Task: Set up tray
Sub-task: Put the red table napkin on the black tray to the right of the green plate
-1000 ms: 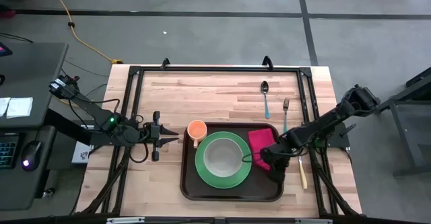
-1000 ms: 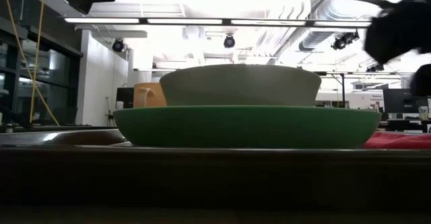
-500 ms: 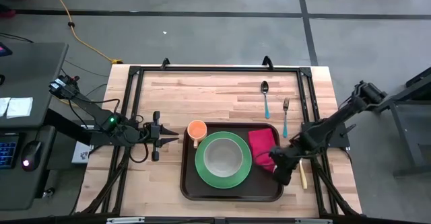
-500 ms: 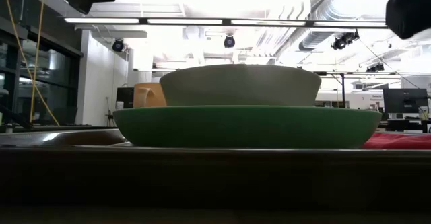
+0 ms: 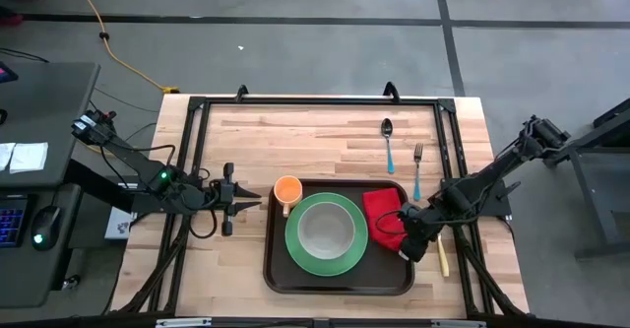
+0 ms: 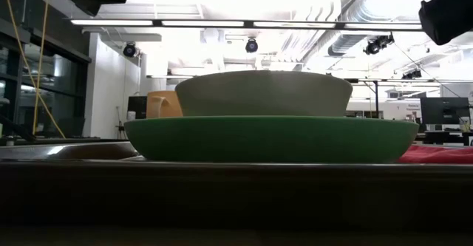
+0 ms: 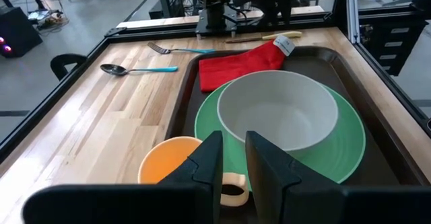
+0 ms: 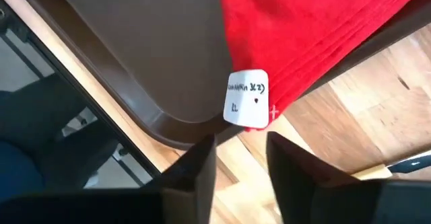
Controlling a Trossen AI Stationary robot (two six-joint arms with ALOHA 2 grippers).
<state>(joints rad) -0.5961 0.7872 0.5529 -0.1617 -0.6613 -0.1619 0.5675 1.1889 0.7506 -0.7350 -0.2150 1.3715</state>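
Note:
The dark brown tray (image 5: 281, 269) lies on the wooden table. On it stand a green plate (image 5: 295, 239) with a pale bowl (image 5: 326, 229) and an orange cup (image 5: 286, 189). A red napkin (image 5: 380, 210) lies flat in the tray's right part, and its tagged corner (image 8: 246, 97) rests on the tray's rim (image 8: 182, 120). My right gripper (image 8: 241, 146) hovers open just above that corner, by the tray's right edge (image 5: 411, 239). My left gripper (image 7: 232, 163) waits left of the cup, its fingers a little apart and holding nothing.
A blue-handled spoon (image 5: 388, 143) and a fork (image 5: 416, 166) lie beyond the tray on the far right. A knife with a pale handle (image 5: 442, 257) lies right of the tray, partly under my right arm. Black frame rails (image 5: 315, 101) border the table.
My right gripper has risen off the red napkin, shifted a little toward the table's right edge, and rolled. The napkin stays lying on the tray. My left arm has kept still.

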